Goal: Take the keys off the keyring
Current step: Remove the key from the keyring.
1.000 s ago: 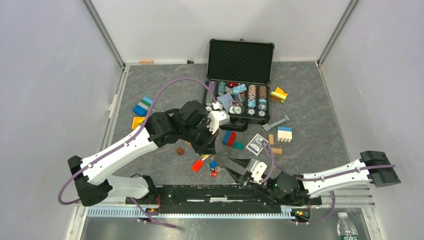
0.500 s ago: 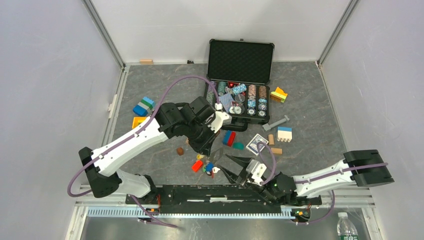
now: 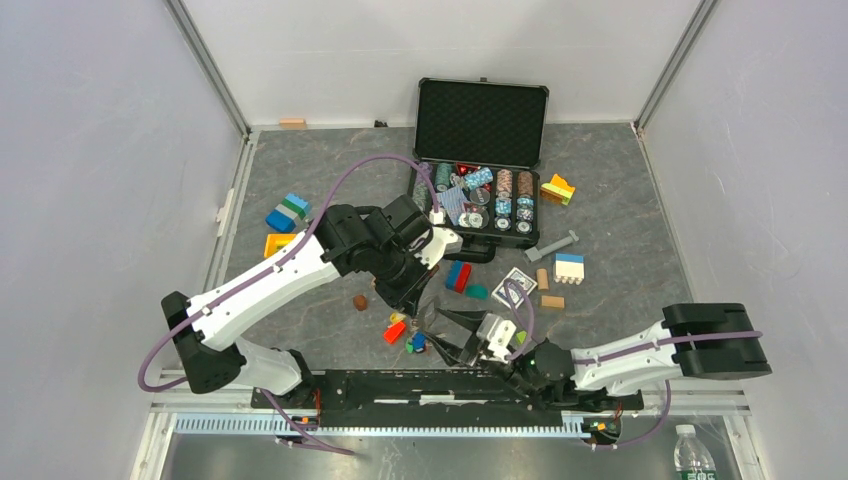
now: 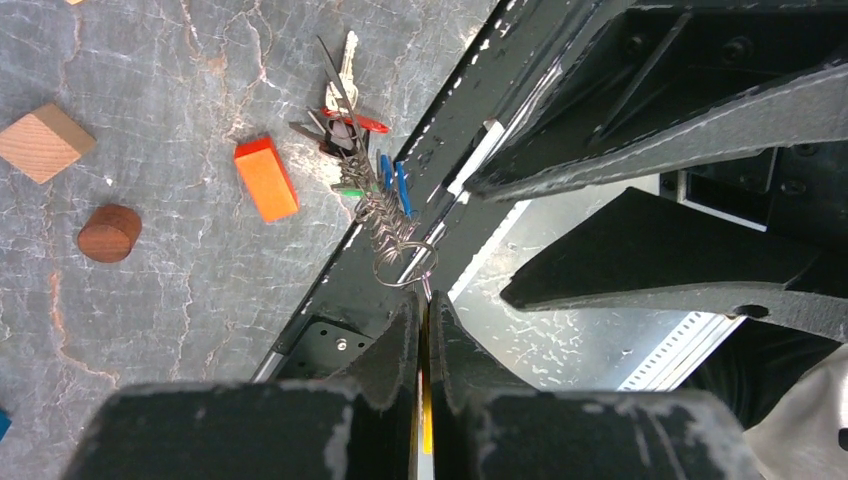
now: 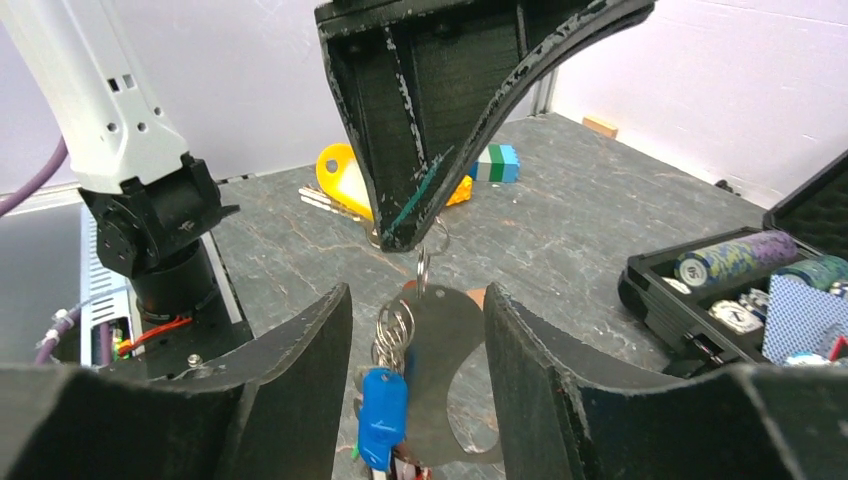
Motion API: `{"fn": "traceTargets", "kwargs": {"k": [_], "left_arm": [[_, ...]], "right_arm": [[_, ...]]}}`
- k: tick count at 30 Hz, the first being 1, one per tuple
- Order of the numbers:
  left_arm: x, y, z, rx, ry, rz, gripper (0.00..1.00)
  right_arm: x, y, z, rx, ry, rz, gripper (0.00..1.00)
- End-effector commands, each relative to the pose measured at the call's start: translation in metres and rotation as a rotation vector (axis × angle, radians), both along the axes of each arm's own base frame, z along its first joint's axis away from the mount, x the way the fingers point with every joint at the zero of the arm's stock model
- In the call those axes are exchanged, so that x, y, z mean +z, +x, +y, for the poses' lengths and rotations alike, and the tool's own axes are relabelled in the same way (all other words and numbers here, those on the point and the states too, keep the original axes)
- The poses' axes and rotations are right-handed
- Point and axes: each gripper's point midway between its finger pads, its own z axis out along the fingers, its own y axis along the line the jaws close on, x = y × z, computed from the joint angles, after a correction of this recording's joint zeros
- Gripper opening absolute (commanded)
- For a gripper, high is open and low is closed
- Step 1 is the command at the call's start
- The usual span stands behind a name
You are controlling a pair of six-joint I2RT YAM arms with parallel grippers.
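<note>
With the left gripper (image 4: 422, 335) at lower centre pinched on the keyring (image 4: 403, 264), the right gripper (image 5: 418, 300), jaws apart, should close on the blue key (image 5: 381, 418) and the flat metal tag together.

There are two robot arms (image 3: 262, 284) (image 3: 622, 352), one open black case (image 3: 481, 122), one bunch of keys (image 4: 384, 175), one grey bolt (image 3: 552, 245), one dark brown peg (image 4: 109, 232) and one water bottle (image 3: 692, 452).

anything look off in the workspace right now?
Clutter, no damage. Playing cards lie askew over the chip rows in the open poker chip case; toy blocks are strewn about. The keys dangle in the air on their keyring, pinched by the shut left tool.
</note>
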Motion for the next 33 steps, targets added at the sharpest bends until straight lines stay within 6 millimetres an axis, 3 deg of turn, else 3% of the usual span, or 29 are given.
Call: {"fn": "traceTargets", "kwargs": {"k": [1,7,16,27,33], "left_arm": [[0.018,-0.006,-0.01,-0.003,-0.069,0.024,0.02],[0.019,-0.009,-0.011,-0.011,-0.081,0.035,0.02],[0.02,-0.009,-0.011,-0.014,-0.083,0.032,0.02],[0.02,-0.01,-0.011,-0.023,-0.087,0.035,0.02],[0.02,-0.011,-0.01,-0.026,-0.087,0.037,0.02]], "right_arm": [[0.036,-0.006,0.014,0.081,0.137,0.018,0.55],[0.034,0.0,0.021,0.104,0.14,0.037,0.5],[0.016,0.001,0.034,0.126,0.07,0.061,0.45],[0.001,0.022,0.028,-0.003,0.02,0.093,0.35],[0.0,0.022,0.029,-0.004,0.019,0.098,0.29]]}}
